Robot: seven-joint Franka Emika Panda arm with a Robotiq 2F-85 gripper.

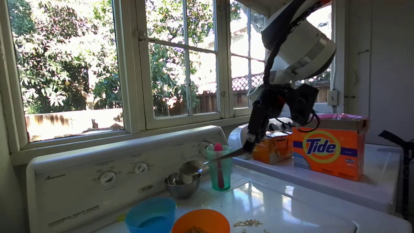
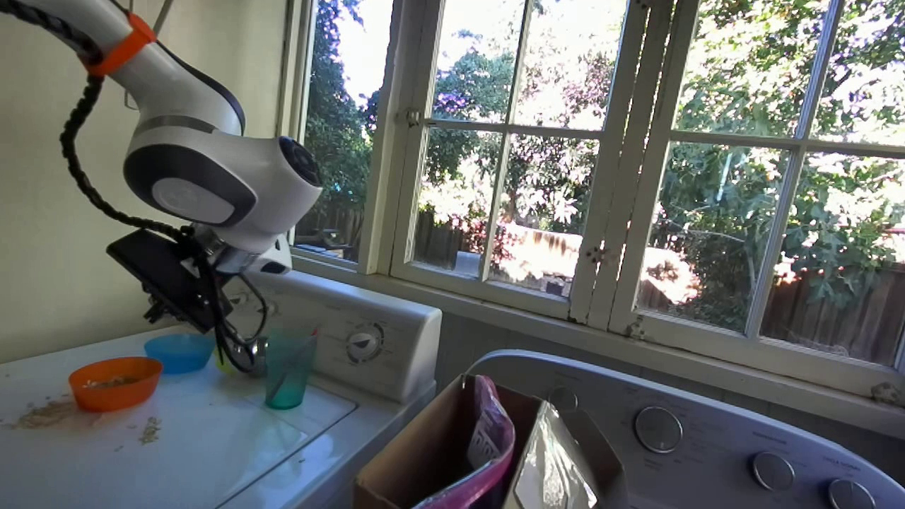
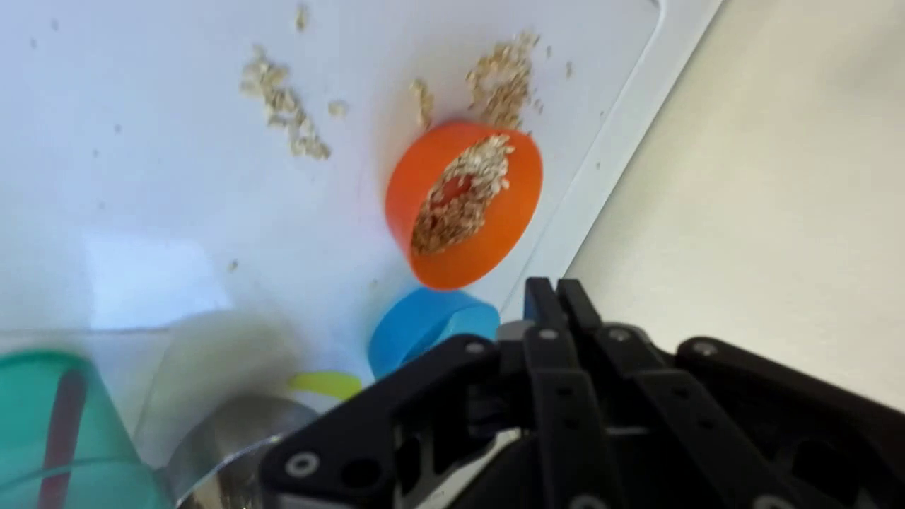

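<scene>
The claw (image 1: pixel 248 149) has its two fingers (image 3: pixel 539 300) drawn together, clamped on the handle of a metal spoon (image 1: pixel 195 166). In an exterior view the spoon slants down from the fingertips, its scoop end at the mouth of a steel bowl (image 1: pixel 182 189); whether the two touch cannot be told. The handle crosses the upper part of a green cup (image 1: pixel 227 181), in which a pink utensil (image 1: pixel 220 176) stands. A blue bowl (image 3: pixel 406 325) and an orange bowl (image 3: pixel 505 212) holding pale flakes sit near, with loose flakes (image 3: pixel 283 104) scattered beside them.

An orange box (image 1: pixel 328 155) reads "Tide" in dark blue letters; pink packaging (image 2: pixel 488 452) rises from its top. A smaller orange box (image 1: pixel 271 147) bears print too blurred to read. The back panel (image 1: pixel 81 191) of the white washer (image 1: pixel 284 216) reads "COMMERCIAL QUALITY WASHER" below what looks like "Amana"; the dial (image 1: pixel 108 178) markings are too small to make out.
</scene>
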